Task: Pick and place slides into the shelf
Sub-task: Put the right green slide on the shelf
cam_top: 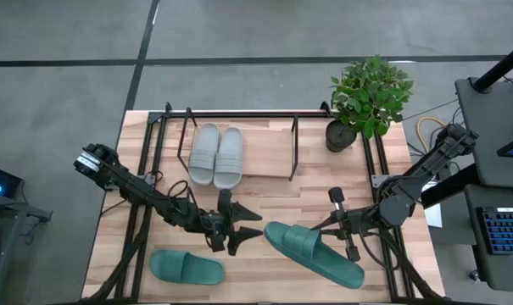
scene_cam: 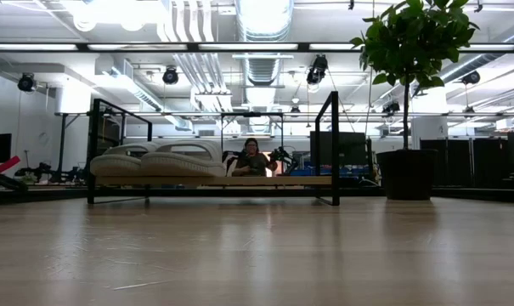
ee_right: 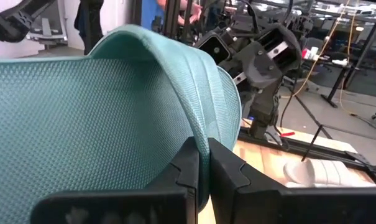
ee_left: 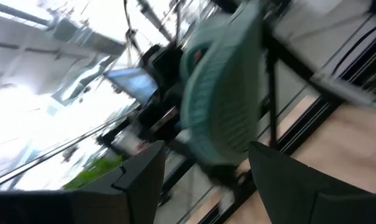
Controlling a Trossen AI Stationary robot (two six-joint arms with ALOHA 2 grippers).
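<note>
My right gripper (cam_top: 320, 230) is shut on a dark teal slide (cam_top: 314, 251), held up over the table's near right part. My left gripper (cam_top: 254, 224) stands open just left of that slide's end without touching it. In the left wrist view the slide's ribbed sole (ee_left: 222, 106) shows ahead of the open fingers (ee_left: 141, 180). A second teal slide (cam_top: 186, 268) lies sole down near the front left. Two light grey slides (cam_top: 215, 155) lie side by side on the left end of the shelf's board (cam_top: 269, 157), as the low view also shows (scene_cam: 159, 160). My right gripper pinches the edge of the teal slide's wide strap (ee_right: 203, 140) between its two fingers (ee_right: 188, 165). The fingers come about level from the table's right side. The slide is tilted, and it looks lifted off the table.
A potted plant (cam_top: 370, 97) stands at the far right by the shelf's right end. The right half of the shelf board (scene_cam: 273, 180) is bare. Black frame rails (cam_top: 146, 161) run along both table sides. A person (scene_cam: 252, 157) sits in the room behind.
</note>
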